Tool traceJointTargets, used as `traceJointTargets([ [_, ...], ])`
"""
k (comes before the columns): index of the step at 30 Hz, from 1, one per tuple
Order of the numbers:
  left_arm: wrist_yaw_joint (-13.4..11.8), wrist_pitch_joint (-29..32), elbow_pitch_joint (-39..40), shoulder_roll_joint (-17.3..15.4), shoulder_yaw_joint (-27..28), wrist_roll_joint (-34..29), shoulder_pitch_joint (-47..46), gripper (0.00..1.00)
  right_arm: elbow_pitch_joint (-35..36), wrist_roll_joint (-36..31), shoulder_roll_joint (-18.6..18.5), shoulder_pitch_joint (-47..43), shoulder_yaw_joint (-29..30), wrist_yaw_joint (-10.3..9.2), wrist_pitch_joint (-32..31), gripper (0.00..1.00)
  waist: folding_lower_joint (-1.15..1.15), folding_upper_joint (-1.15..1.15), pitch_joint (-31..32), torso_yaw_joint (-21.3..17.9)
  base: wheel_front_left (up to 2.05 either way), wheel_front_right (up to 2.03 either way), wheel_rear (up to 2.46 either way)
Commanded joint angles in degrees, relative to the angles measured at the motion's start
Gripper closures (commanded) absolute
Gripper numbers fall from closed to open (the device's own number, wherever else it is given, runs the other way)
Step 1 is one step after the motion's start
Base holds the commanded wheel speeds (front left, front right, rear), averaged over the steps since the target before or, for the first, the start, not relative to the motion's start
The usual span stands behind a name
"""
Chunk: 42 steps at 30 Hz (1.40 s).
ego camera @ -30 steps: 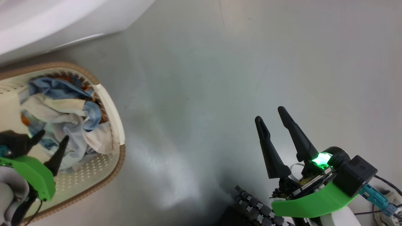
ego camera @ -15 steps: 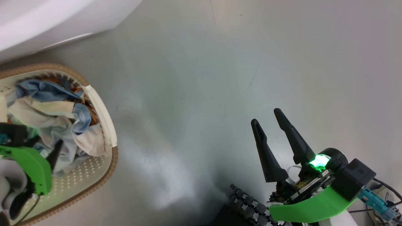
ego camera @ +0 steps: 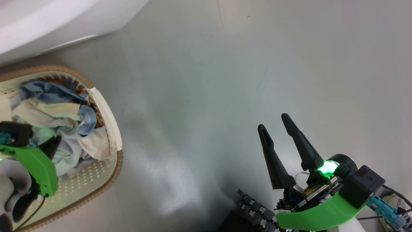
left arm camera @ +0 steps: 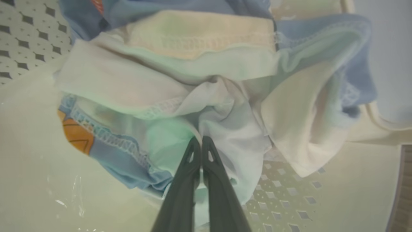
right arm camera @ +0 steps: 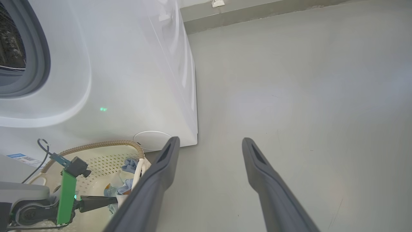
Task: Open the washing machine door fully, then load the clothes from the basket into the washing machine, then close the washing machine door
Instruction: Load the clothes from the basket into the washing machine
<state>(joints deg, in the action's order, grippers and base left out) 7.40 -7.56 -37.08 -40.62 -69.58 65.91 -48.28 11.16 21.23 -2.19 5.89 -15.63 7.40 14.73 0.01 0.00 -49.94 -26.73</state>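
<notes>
Pale fabric from the clothes (left arm camera: 167,83) sits pinched in my left end effector (left arm camera: 201,141), fingers pressed together, down in the basket (left arm camera: 289,199). My right end effector (right arm camera: 210,141) hangs spread. The washing machine (right arm camera: 112,80) mouth looks uncovered; loading and closing remain.

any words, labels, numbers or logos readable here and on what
No legible text in any view.
Small blue and white label on the big white washing machine: print too small and blurred to read.
Pale mark on the black box at the right wrist: too small to read.
Orange print on the soft light blue and white clothes: shapes, no letters visible.
</notes>
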Motion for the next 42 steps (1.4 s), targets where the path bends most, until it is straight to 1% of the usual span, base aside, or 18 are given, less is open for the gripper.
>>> traceJointTargets([
  [1, 0.09, -0.51, 0.72, -1.84, 1.14, 0.3, -0.24, 1.0, 0.98, 0.07, -0.68, -1.67, -0.79, 0.09, 0.27, 0.0, -0.01, 0.0, 0.16, 0.13, 0.0, 0.0, 0.0],
  [4, 0.09, -1.08, 1.59, -2.03, 0.12, 1.2, -0.31, 1.0, 0.53, 0.11, -0.68, -1.08, -0.58, 0.09, 0.27, 0.0, -0.01, 0.0, 0.96, 0.94, 0.0, 0.0, 0.0],
  [11, 0.09, -5.37, 4.39, -1.79, -1.2, 2.23, 0.06, 1.0, -0.59, -0.29, -0.68, 0.16, 1.07, 0.09, 0.27, 0.0, -0.01, 0.0, 3.73, 3.55, 0.0, 0.0, 0.0],
  [15, 0.09, -6.86, 7.99, -2.46, -1.55, 2.47, 0.63, 1.0, -1.44, -0.62, -0.68, 0.87, 2.21, 0.09, 0.27, 0.0, -0.01, 0.0, 5.3, 5.49, 0.0, 0.0, 0.0],
  [19, 0.09, -7.36, 13.3, -3.62, -0.6, 2.95, 1.5, 1.0, -2.46, -0.77, -0.68, 1.77, 3.17, 0.09, 0.27, 0.0, -0.01, 0.0, 6.81, 7.32, 0.0, 0.0, 0.0],
  [23, 0.09, -7.41, 20.26, -5.48, 4.76, 1.63, 4.26, 1.0, -3.27, -0.99, -0.68, 2.31, 4.19, 0.09, 0.27, 0.0, -0.01, 0.0, 8.47, 9.04, 0.0, 0.0, 0.0],
  [28, 0.09, -7.42, 26.85, -6.65, 12.96, -0.7, 10.08, 1.0, -4.75, -1.4, -0.68, 2.67, 5.16, 0.09, 0.27, 0.0, -0.01, 0.0, 11.18, 10.89, 0.0, 0.0, 0.0],
  [34, 0.09, -7.43, 33.08, -6.26, 21.68, -2.23, 16.7, 1.0, -6.6, -1.95, -0.68, 2.94, 5.93, 0.09, 0.27, 0.0, -0.01, 0.0, 14.5, 12.63, 0.0, 0.0, 0.0],
  [35, 0.09, -7.43, 35.07, -5.97, 24.34, -2.58, 18.72, 1.0, -7.11, -2.15, -0.68, 2.94, 6.17, 0.09, 0.27, 0.0, -0.01, 0.0, 15.44, 13.16, 0.0, 0.0, 0.0],
  [38, 0.09, -7.43, 38.05, -5.67, 27.8, -3.2, 21.57, 1.0, -7.82, -2.34, -0.68, 2.97, 6.59, 0.09, 0.27, 0.0, -0.01, 0.0, 16.71, 13.89, 0.0, 0.0, 0.0],
  [40, 0.09, -7.43, 39.0, -5.53, 28.89, -3.4, 22.51, 1.0, -8.06, -2.38, -0.68, 3.02, 6.67, 0.09, 0.27, 0.0, -0.01, 0.0, 17.13, 14.1, 0.0, 0.0, 0.0],
  [42, 0.09, -7.43, 41.3, -4.97, 32.19, -4.14, 25.24, 1.0, -8.8, -2.41, -0.68, 3.09, 6.86, 0.09, 0.27, 0.0, -0.01, 0.0, 18.48, 14.73, 0.0, 0.0, 0.0],
])
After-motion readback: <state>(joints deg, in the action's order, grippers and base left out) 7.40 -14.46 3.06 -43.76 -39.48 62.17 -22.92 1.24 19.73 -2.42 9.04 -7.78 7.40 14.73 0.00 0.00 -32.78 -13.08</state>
